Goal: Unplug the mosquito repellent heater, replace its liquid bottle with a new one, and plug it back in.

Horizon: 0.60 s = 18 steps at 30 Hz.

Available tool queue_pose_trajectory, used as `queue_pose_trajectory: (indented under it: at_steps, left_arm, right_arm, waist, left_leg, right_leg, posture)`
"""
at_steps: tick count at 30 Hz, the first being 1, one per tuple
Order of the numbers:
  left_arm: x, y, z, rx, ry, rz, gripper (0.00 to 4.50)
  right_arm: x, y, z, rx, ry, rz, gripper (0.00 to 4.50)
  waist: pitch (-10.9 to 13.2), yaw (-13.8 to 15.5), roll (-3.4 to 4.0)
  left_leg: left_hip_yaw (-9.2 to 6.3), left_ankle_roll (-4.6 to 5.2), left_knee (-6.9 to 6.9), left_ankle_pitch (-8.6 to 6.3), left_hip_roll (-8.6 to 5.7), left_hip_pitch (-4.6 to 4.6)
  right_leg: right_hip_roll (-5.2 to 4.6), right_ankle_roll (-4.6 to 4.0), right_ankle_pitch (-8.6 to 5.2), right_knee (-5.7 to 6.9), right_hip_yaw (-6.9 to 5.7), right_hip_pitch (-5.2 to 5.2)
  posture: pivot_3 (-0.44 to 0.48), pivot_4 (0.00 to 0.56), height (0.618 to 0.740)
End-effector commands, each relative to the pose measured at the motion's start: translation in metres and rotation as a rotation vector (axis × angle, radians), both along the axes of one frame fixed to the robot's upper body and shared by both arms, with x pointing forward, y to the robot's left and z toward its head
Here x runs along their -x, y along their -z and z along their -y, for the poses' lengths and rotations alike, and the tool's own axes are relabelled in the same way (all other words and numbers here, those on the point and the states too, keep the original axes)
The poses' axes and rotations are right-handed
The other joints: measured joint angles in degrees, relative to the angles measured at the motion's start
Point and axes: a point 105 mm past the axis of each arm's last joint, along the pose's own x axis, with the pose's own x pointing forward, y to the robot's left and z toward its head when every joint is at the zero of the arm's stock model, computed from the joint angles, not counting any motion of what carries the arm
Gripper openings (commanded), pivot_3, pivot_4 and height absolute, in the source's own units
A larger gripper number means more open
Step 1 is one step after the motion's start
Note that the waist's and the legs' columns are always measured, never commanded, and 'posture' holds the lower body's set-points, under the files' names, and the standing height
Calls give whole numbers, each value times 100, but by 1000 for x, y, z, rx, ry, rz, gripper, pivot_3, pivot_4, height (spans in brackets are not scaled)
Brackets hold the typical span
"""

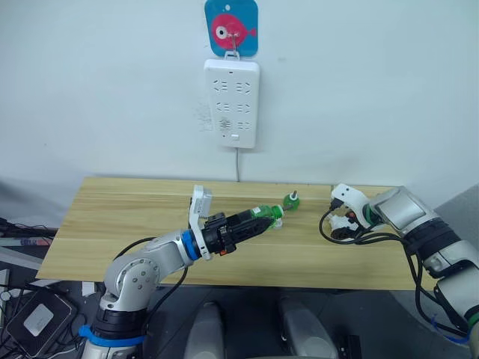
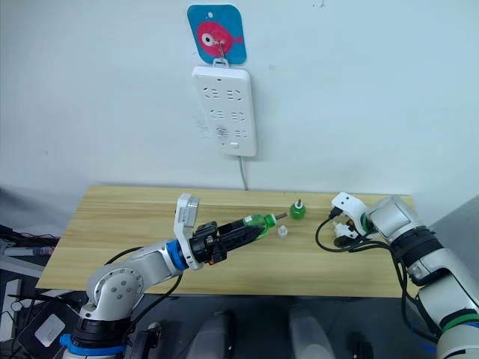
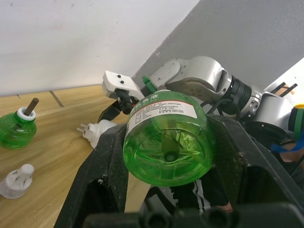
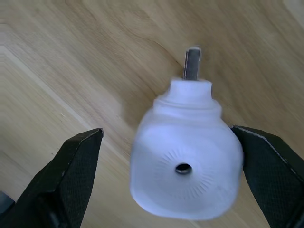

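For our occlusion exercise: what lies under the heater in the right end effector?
Bare wooden table lies beneath the white heater; the patch directly under its body is covered.

Your left gripper [image 3: 166,156] has its two black fingers [image 3: 107,161] clamped on either side of a translucent green bottle [image 3: 166,142], which lies with its round base facing the camera and a white printed label wrapped around its body. Beyond it on the wooden table [image 3: 61,152] you see the white heater [image 3: 97,132] lying with its metal prongs pointing away from the bottle. The right gripper [image 3: 121,95] sits just above and touching or nearly touching the heater. Off to the side stands a second green bottle [image 3: 16,127] with a dark wick rising from its white collar, and near it a small white cap [image 3: 16,179] lies apart on the wood.
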Motion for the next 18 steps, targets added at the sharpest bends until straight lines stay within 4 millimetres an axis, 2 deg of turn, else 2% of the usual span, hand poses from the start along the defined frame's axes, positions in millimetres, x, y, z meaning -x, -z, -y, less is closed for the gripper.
queue_pose_trajectory:
  at_steps: [1, 3, 18]
  left_arm:
    - [6, -7, 4, 9, 22, 43, 2265]
    - [5, -6, 4, 7, 26, 43, 2265]
    - [-1, -6, 3, -8, 41, 59, 2265]
  right_arm:
    - [-3, -5, 5, 8, 2, 27, 3527]
    - [-3, -5, 6, 15, -2, 34, 2852]
    - [4, -5, 8, 8, -10, 75, 2814]
  waist:
    - [0, 10, 0]
    - [0, 10, 0]
    - [0, -4, 0]
  left_leg:
    - [0, 0, 0, 0, -1, 0]
    - [0, 0, 0, 0, -2, 0]
    - [1, 0, 0, 0, -2, 0]
  right_leg:
    - [-1, 0, 0, 0, 0, 0]
    - [-3, 0, 0, -1, 0, 0]
    - [-4, 1, 0, -2, 0, 1]
  posture:
    - [-65, 219, 725]
    - [-74, 222, 725]
    - [-102, 213, 725]
